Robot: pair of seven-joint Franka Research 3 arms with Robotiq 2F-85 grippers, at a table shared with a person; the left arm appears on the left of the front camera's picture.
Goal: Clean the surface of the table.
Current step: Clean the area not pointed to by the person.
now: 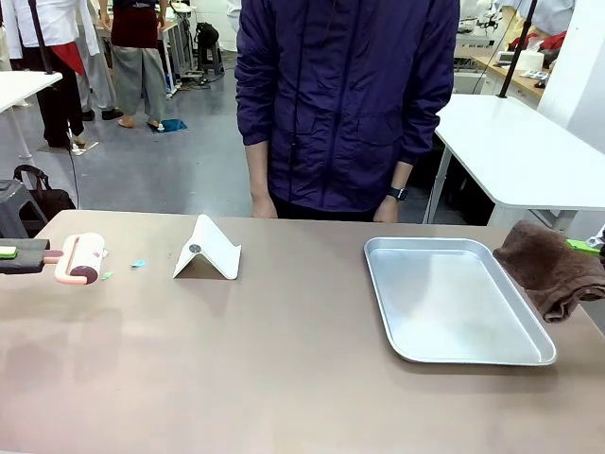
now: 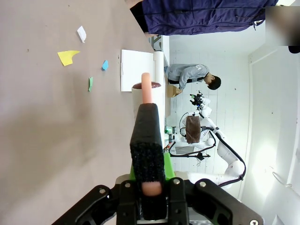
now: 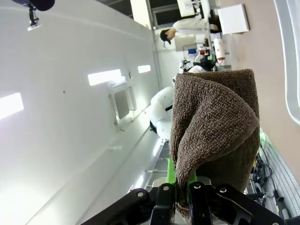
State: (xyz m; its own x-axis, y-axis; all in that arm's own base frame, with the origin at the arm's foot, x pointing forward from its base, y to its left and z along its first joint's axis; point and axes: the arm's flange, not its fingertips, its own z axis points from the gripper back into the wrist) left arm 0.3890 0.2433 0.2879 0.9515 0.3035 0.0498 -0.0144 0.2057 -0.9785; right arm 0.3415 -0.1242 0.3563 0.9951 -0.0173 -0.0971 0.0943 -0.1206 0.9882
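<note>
The brownish-taupe table (image 1: 284, 369) stretches across the front view. At its far left my left gripper (image 1: 19, 253) is shut on the pink handle of a lint roller (image 1: 80, 257), whose white roll hangs just above the top. The left wrist view shows that roller (image 2: 146, 89) beyond the gripper (image 2: 148, 117), with small paper scraps on the table: yellow (image 2: 68, 56), white (image 2: 82, 33), blue (image 2: 105, 65) and green (image 2: 90, 84). At the right edge my right gripper (image 1: 588, 248) is shut on a brown towel (image 1: 548, 270), which also shows in the right wrist view (image 3: 215, 126).
A shallow silver metal tray (image 1: 529, 357) lies at the table's right, next to the towel. A white folded stand (image 1: 208, 249) sits left of the middle, close to the scraps. A person in a dark purple jacket (image 1: 350, 95) stands at the far edge, hands down.
</note>
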